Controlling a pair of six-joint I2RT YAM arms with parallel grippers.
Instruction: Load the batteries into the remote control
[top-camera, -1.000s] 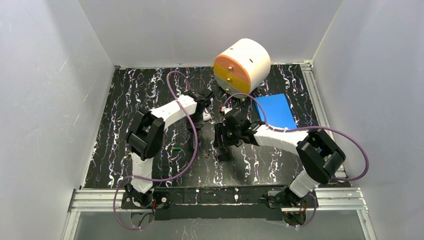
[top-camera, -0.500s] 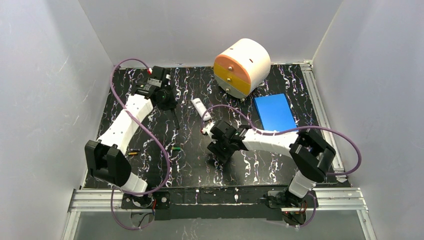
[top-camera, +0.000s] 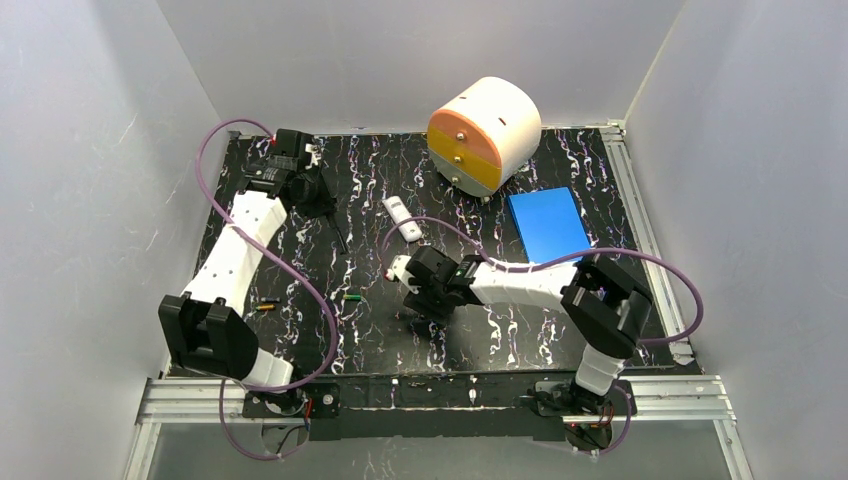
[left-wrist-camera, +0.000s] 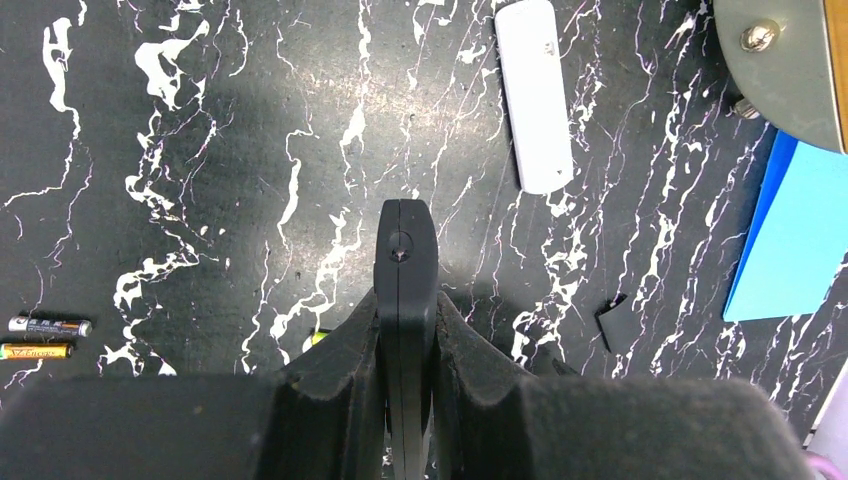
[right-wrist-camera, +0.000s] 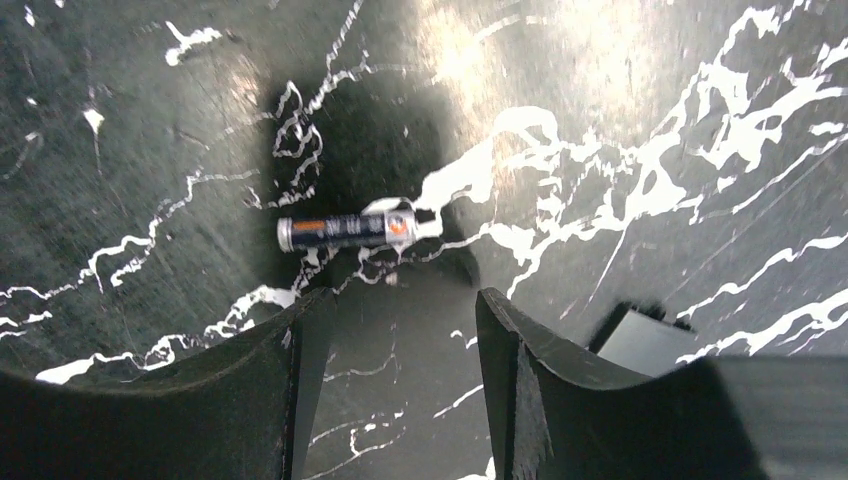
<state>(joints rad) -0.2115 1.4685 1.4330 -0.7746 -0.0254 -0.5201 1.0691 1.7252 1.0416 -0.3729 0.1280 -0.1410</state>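
The white remote (top-camera: 401, 218) lies on the mat at centre back; it also shows in the left wrist view (left-wrist-camera: 535, 95). A green battery (top-camera: 351, 297) lies mid-mat, and two more batteries (top-camera: 265, 306) lie near the left edge (left-wrist-camera: 45, 337). My left gripper (top-camera: 343, 243) is shut on a thin black thing, hovering left of the remote. My right gripper (top-camera: 425, 300) is open and low over the mat (right-wrist-camera: 400, 300). A dark battery with an orange band (right-wrist-camera: 345, 230) lies just ahead of its fingertips, not between them.
An orange-and-white drum with drawers (top-camera: 485, 130) stands at the back. A blue box (top-camera: 547, 222) lies right of the remote. A small dark flat piece (left-wrist-camera: 612, 322) lies on the mat near the box. White walls close in on three sides.
My left arm swung from the centre out to the far left back, its gripper staying shut. My right gripper moved down towards the mat.
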